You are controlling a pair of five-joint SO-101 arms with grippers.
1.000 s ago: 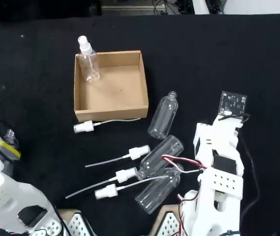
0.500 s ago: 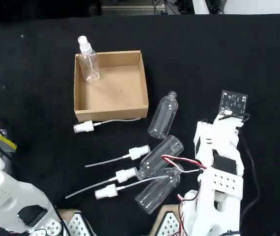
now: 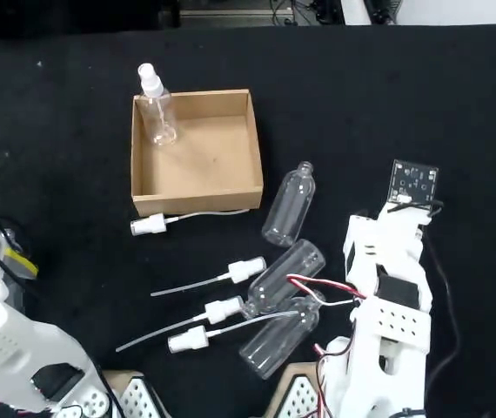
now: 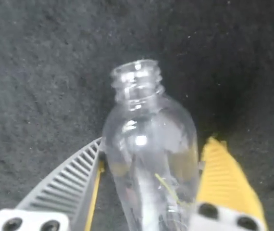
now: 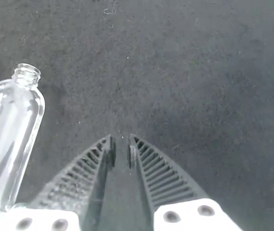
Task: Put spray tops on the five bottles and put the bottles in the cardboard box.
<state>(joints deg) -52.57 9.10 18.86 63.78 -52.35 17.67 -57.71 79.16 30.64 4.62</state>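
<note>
Over at the table's near left corner, the left gripper (image 4: 156, 142) is closing around an open-necked bottle (image 4: 144, 120), one grey finger and one yellow-faced finger flanking its clear sides, the threaded neck pointing away from the wrist over the black table (image 3: 405, 87). The right gripper (image 5: 120, 142) hangs low over the cloth with its fingers drawn to a narrow slit and nothing between them; a capless bottle (image 5: 9, 154) lies on its side just beside it. The cardboard box (image 3: 197, 203) sits left of the middle, and a finished bottle (image 3: 157, 109) with its white spray top on rests at the box's far left corner. Near the box's front right corner lies a lone bottle (image 3: 290, 205), and closer to the arms a pair of bottles (image 3: 283, 274) lie side by side, all uncapped. One spray top (image 3: 150, 225) lies along the box's front wall; three more spray tops (image 3: 246, 269) lie beside the pair, two tubes trailing leftward and one rightward.
</note>
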